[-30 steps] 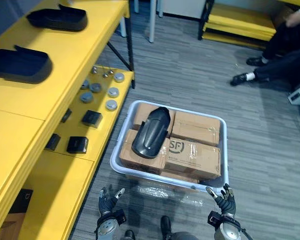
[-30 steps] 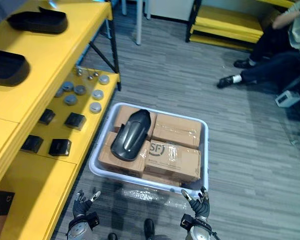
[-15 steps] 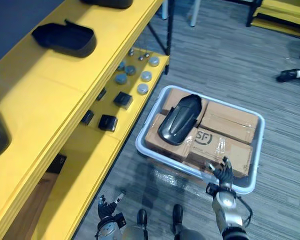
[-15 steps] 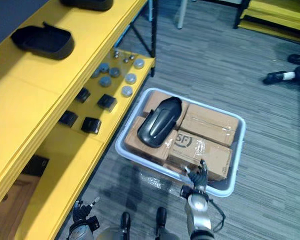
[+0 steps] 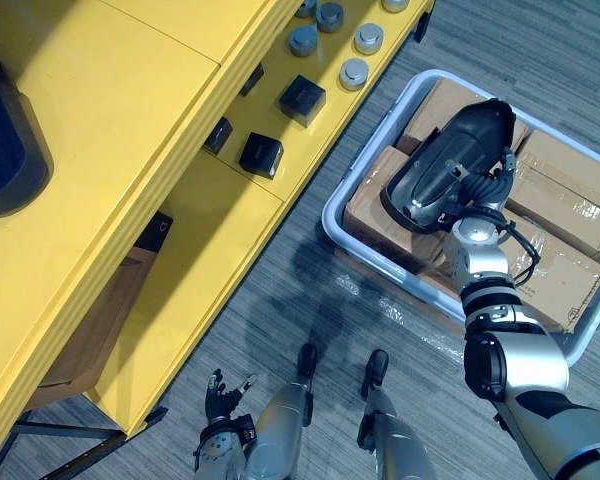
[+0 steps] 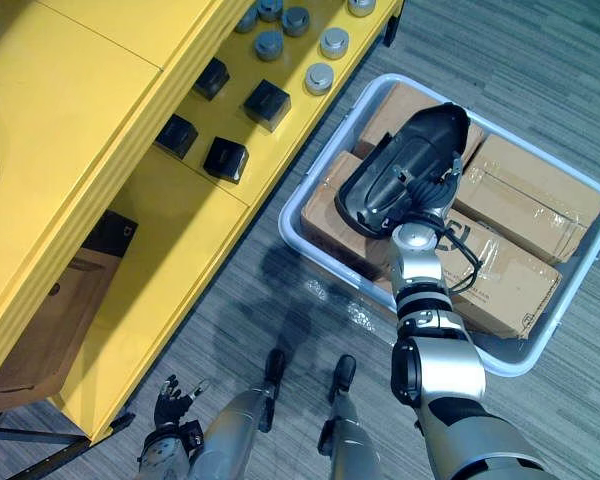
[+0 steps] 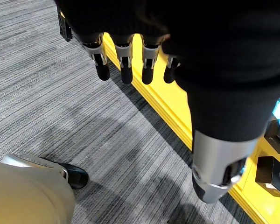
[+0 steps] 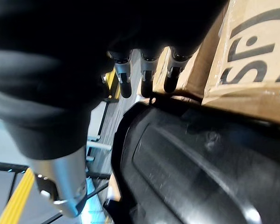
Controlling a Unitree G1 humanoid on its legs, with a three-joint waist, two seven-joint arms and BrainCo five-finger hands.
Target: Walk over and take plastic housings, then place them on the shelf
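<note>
Right hand (image 5: pixel 480 192) moved over housing (image 5: pixel 430 168), fingers straight

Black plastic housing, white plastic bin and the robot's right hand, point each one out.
black plastic housing (image 5: pixel 468 128), left eye view, its upper shell near the far end.
white plastic bin (image 5: pixel 352 172), left eye view, its left rim.
right hand (image 5: pixel 475 195), left eye view, its dark covered back.

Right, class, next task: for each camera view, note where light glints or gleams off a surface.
Left eye view: the taped cardboard boxes glint, and the black plastic housing carries a soft sheen. Right wrist view: pale highlights streak the housing next to the right robot hand. Left wrist view: the carpet looks matt, no glare.
</note>
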